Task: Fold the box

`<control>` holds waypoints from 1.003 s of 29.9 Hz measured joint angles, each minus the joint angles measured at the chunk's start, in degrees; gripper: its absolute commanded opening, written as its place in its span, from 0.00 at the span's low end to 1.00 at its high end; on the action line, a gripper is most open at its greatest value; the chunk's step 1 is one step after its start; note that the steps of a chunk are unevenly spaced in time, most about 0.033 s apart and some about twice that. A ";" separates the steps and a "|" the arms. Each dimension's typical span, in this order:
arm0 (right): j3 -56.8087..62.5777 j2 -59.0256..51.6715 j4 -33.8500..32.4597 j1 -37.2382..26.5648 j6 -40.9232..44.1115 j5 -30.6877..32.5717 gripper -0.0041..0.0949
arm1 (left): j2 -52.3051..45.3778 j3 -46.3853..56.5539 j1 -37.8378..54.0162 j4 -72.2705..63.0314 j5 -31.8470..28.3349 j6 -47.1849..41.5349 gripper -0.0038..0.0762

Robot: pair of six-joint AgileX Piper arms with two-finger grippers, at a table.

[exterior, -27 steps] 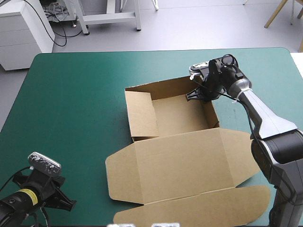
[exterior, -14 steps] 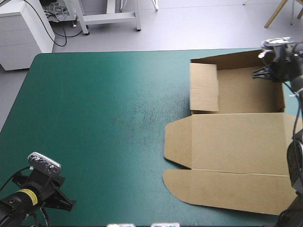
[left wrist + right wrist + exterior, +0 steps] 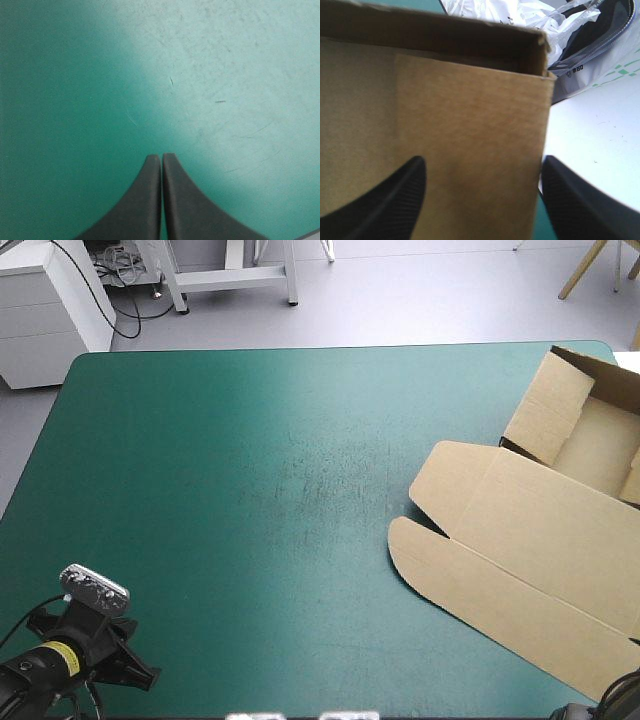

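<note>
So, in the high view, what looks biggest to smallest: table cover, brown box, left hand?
1. Teal-green cover, largest.
2. The brown box, partly cut off at the picture's edge.
3. The left hand, smallest, though nearest the camera.

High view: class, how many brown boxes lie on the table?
1. The box lies by the far right corner of the table, tray open, lid flat, running off the right edge; anything beyond is hidden.

the box (image 3: 540, 530) lies at the desk's (image 3: 250, 490) right edge, its tray in the far right corner and its lid flat toward the near edge. the right pincer (image 3: 482, 164) straddles a tray wall. the left pincer (image 3: 161, 159) is over the near left corner.
</note>
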 measured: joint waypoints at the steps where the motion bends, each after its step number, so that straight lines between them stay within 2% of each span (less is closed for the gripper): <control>1: 0.00 0.00 0.32 -0.08 0.00 0.09 0.99 | 0.00 0.00 0.00 -0.13 0.11 0.00 0.04; 6: -0.05 -0.84 2.11 -0.08 -0.27 1.13 0.98 | 0.00 0.00 0.00 -0.27 0.34 0.00 0.04; 9: -0.05 -2.98 3.04 -0.08 -1.47 1.54 0.88 | 0.00 0.00 0.00 -0.31 0.34 0.00 0.04; 11: -0.05 -5.07 4.70 -0.08 -3.31 1.86 0.71 | 0.00 0.00 0.00 -0.31 0.34 0.00 0.04; 14: -0.05 -9.32 7.43 0.41 -6.16 2.41 0.35 | 0.00 0.00 0.00 -0.24 0.34 0.00 0.04; 17: -0.05 -13.32 7.80 2.20 -7.09 3.21 0.04 | 0.00 0.00 0.00 0.86 0.34 0.00 0.04; 22: -0.05 -18.89 10.96 7.88 -8.09 5.12 0.02 | 0.00 0.00 0.00 1.64 0.37 0.00 0.04; 30: -0.10 -23.49 9.84 25.15 -8.52 9.35 0.02 | 0.00 0.00 0.00 1.84 0.37 0.00 0.04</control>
